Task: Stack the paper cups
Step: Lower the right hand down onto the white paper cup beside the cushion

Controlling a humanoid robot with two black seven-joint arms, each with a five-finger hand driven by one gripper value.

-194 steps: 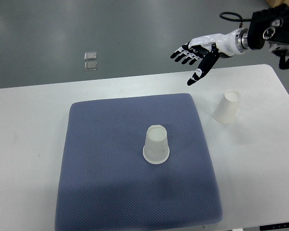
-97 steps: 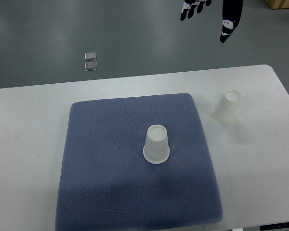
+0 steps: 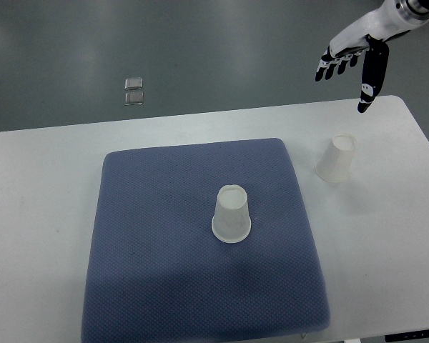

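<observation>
The right hand [image 3: 354, 61] was seen at the upper right corner, its arm entering from the top right edge. The hand was white with black fingertips [image 3: 363, 107]; the fingers were spread apart and pointed down and leftward, and nothing was held in them. It was held over the far edge of the tabletop [image 3: 43, 214], above and slightly right of the nearer paper cup, and apart from it. No left hand was observed.

One paper cup [image 3: 337, 158] was noted on the bare white tabletop, just right of the mat, standing upside down and tilted a little in this view, its closed base uppermost. A second paper cup [image 3: 232, 214] was recorded near the middle of the blue-grey mat [image 3: 150, 243], also inverted, wide rim down on the fabric. The two cups were well apart and were not stacked. Both were plain white; no print, logo or label could be made out on either.

The mat was a textured, roughly square pad that covered the centre of the tabletop. No writing was visible on it.

Beyond the tabletop, on the grey floor [image 3: 236, 50] at upper left, two small pale square plates [image 3: 134, 91] were seen, one just behind the other. No markings could be read on them.
</observation>
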